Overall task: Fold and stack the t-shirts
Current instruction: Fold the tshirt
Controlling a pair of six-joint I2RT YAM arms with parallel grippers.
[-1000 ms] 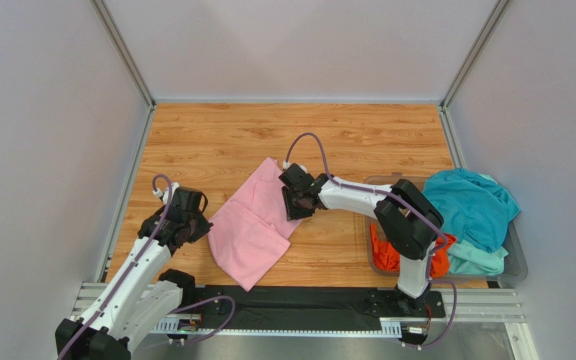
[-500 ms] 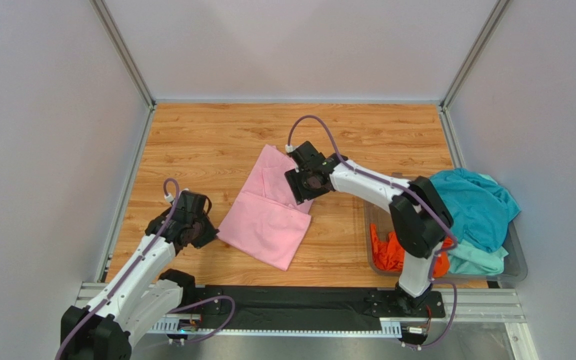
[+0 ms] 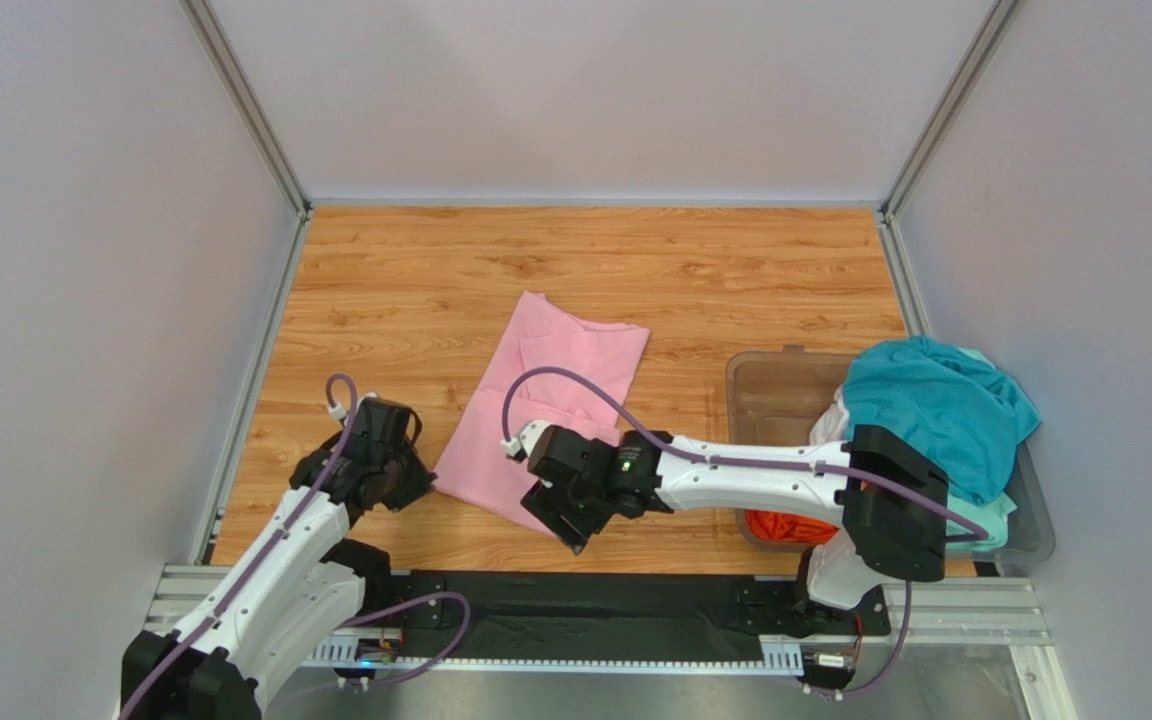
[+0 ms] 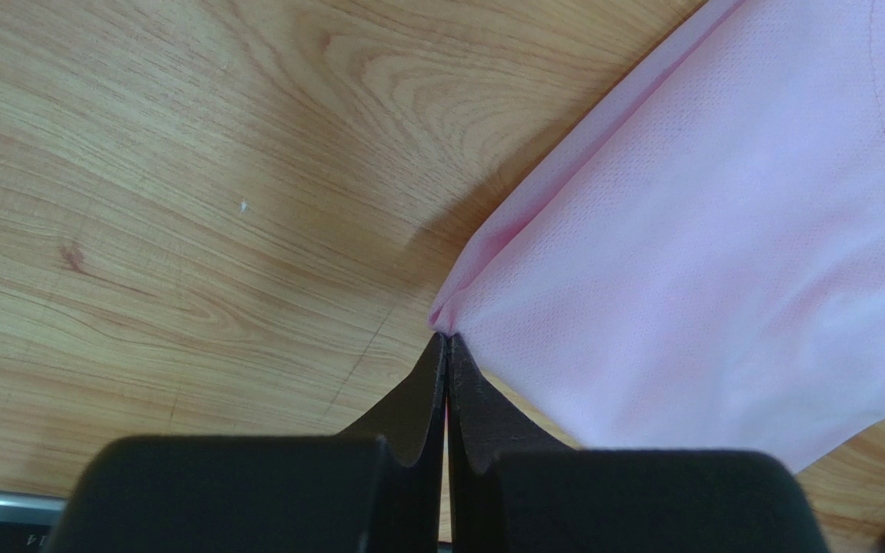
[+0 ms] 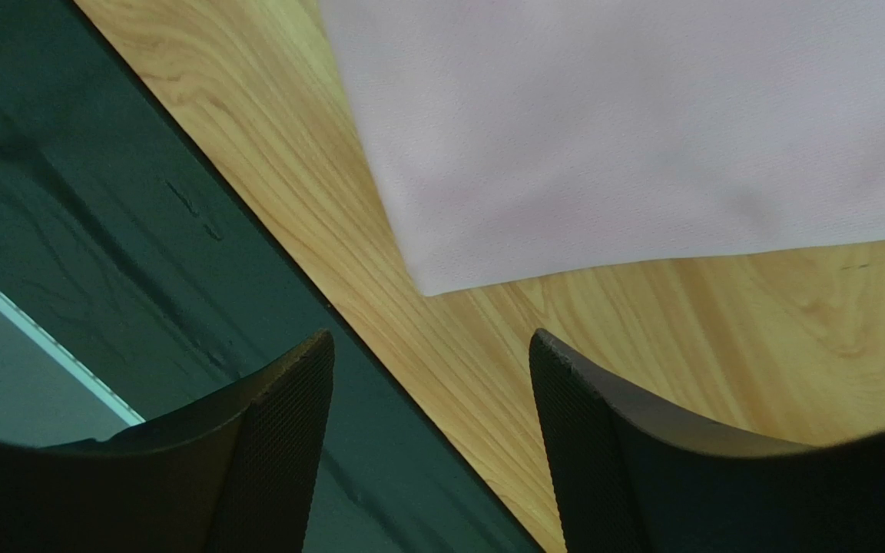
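Folded t-shirt point(image 3: 537, 398) lies mid-table point(image 3: 387, 285), left gripper point(image 4: 447, 346) at its near-left corner, right gripper point(image 5: 430, 346) over its near-right corner by the table's near edge, bin point(image 3: 766, 368) right, holding heaped t-shirts point(image 3: 935, 413).

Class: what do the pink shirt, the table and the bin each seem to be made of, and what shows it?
The pink shirt: soft matt knit cloth; a fine dotted weave and a stitched seam show. The table: wood or wood-look laminate, smooth; grain lines and knots. The bin: probably clear tinted plastic; the table shows through it.
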